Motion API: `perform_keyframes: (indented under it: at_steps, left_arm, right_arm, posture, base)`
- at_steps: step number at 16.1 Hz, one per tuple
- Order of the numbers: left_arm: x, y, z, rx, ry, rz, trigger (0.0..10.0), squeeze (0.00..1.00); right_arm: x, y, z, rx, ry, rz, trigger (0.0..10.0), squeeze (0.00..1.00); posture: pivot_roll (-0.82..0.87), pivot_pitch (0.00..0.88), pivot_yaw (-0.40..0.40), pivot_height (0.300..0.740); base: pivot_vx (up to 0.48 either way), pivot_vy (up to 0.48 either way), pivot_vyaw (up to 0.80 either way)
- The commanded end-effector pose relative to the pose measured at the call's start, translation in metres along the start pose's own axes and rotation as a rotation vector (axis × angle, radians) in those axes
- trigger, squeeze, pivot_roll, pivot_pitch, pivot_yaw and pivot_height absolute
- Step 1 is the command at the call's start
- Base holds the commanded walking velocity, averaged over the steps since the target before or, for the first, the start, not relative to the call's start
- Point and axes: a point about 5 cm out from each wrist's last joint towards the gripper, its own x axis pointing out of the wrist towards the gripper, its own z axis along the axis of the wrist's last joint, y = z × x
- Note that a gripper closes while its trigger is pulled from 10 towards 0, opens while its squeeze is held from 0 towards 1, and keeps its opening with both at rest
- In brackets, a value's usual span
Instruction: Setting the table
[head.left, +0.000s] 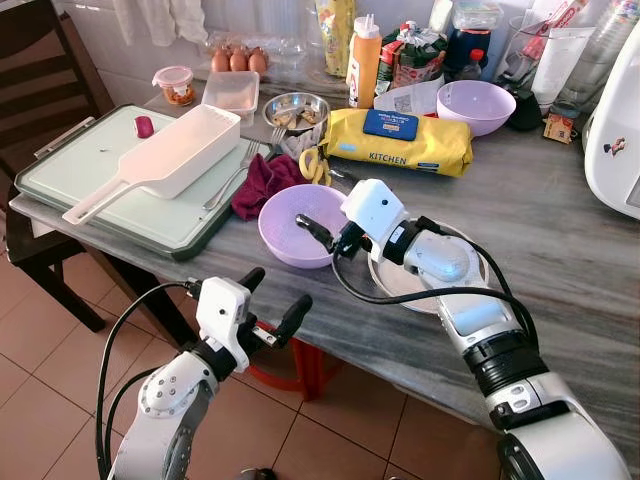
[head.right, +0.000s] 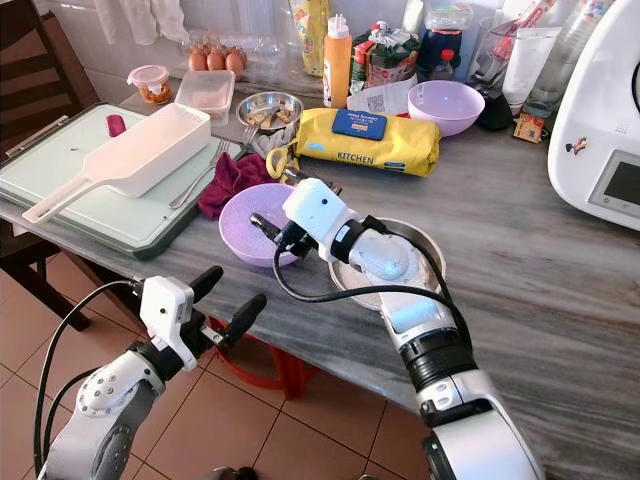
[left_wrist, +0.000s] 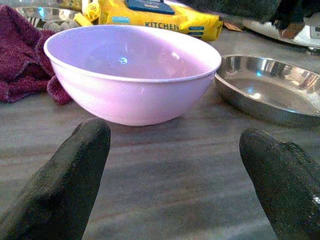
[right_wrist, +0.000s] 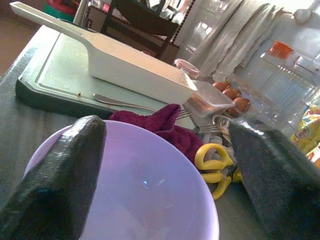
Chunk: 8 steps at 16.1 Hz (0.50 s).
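Lilac plastic, the bowl (head.left: 297, 226) sits near the counter's (head.left: 560, 230) front edge, beside a steel plate (left_wrist: 270, 95). It looks light, stiff, slick-walled; the rim is the hold. The right hand (head.left: 322, 236) hovers spread over it; the left hand (head.left: 272, 303), released, waits below.

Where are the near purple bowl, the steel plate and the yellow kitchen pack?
near purple bowl (head.left: 285, 225), left eye view, inner wall.
steel plate (left_wrist: 272, 92), left wrist view, inner base.
yellow kitchen pack (head.left: 400, 140), left eye view, top face.

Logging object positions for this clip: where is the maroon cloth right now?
The maroon cloth lies bunched on the table, between the cutting board and the near purple bowl, beside yellow scissors.
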Motion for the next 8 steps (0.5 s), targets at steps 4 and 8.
perform_keyframes:
  at_steps: [4, 8]
  left_arm:
    - [0.0, 0.0, -0.003, 0.003, 0.006, -0.007, 10.0, 0.0]
    - [-0.002, 0.002, -0.002, 0.007, 0.007, 0.002, 10.0, 0.0]
  right_arm:
    - [-0.006, -0.007, 0.006, -0.054, 0.019, -0.059, 10.0, 1.0]
    - [-0.038, -0.022, 0.013, -0.077, 0.036, -0.176, 10.0, 1.0]
  posture:
    - [-0.02, 0.103, 0.032, 0.74]
    - [-0.02, 0.105, 0.028, 0.74]
  base:
    - [0.0, 0.0, 0.0]
    - [0.0, 0.0, 0.0]
